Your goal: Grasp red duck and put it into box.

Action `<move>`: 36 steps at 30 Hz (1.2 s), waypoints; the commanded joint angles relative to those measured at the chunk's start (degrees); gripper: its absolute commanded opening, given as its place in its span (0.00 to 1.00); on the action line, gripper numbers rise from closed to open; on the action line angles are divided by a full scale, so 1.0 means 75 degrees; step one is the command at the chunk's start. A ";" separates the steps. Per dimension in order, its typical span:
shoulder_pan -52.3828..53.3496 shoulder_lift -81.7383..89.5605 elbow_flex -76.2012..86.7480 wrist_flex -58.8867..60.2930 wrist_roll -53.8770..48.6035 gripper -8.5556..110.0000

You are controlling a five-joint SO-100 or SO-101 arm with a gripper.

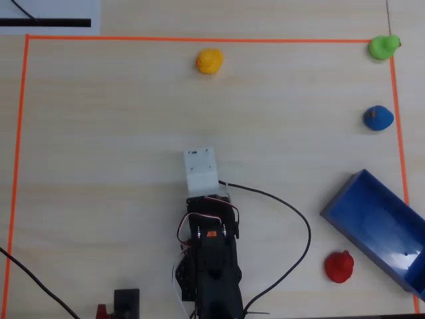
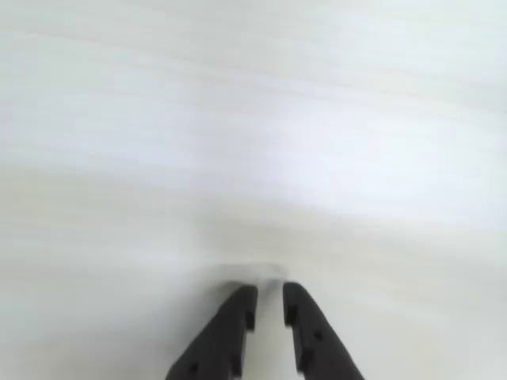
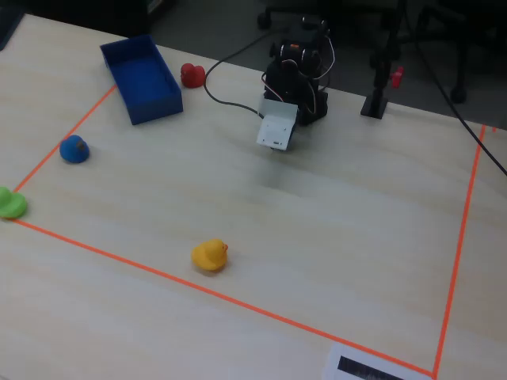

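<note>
The red duck [image 1: 339, 266] sits on the table at the lower right of the overhead view, just left of the blue box [image 1: 375, 216], apart from it. In the fixed view the red duck [image 3: 192, 75] is right of the box [image 3: 142, 79]. The arm [image 1: 211, 259] is folded at bottom centre, with its white wrist mount [image 1: 200, 169] covering the gripper. In the wrist view my gripper [image 2: 269, 294] points at bare table, its jaws nearly together with only a narrow slit, holding nothing. The duck is far to the arm's right.
A yellow duck [image 1: 209, 61], a green duck [image 1: 384, 46] and a blue duck [image 1: 378, 117] stand along the far and right sides. Orange tape [image 1: 199, 40] frames the work area. A black cable [image 1: 292, 219] loops right of the arm.
</note>
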 commanded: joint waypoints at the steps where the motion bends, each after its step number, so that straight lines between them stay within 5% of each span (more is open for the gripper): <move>1: 0.0398 -0.0094 -0.0223 -0.1078 0.0070 0.07; 6: 0.0855 -0.1324 -0.1664 -0.1840 0.0281 0.07; 14: 0.2285 -0.4078 -0.6164 -0.0457 0.1336 0.07; 24: 0.6070 -0.7066 -1.1438 0.0492 0.1852 0.10; 36: 1.1063 -0.8508 -1.2527 0.1523 0.1336 0.25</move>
